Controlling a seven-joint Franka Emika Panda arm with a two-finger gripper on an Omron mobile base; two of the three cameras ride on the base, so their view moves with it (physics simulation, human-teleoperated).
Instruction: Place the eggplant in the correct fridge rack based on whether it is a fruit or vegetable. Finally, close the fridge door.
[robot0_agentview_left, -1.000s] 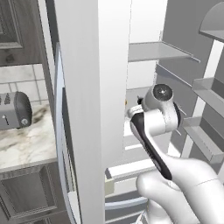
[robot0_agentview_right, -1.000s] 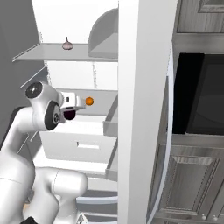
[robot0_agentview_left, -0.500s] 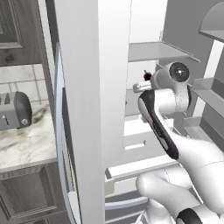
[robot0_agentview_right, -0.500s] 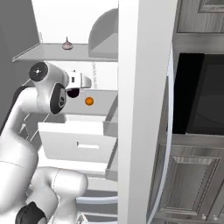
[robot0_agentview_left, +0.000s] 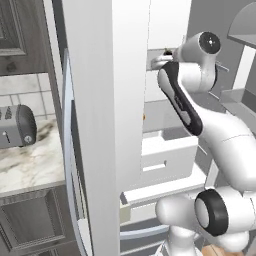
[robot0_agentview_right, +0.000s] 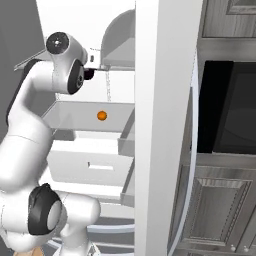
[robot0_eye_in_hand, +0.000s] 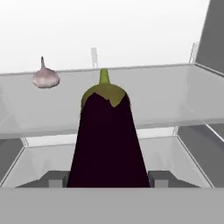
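Purple-black skin: glossy and smooth on the eggplant (robot0_eye_in_hand: 109, 140); a slippery, firm, fairly light body is judged, best held across its thick lower half.
Garlic bulb (robot0_eye_in_hand: 45, 78): seen at the left, resting on the fridge rack (robot0_eye_in_hand: 175, 94).
Eggplant position: held in front of the rack's near edge, not yet set on it.
Long axis: run along the gripper's reach, green stem end pointed away toward the fridge's back wall.
Gripper (robot0_eye_in_hand: 108, 178): closed on the eggplant's base, one finger seen at each side.
Orange ball (robot0_agentview_right: 102, 115): seen lower down, on the rack above the drawer.
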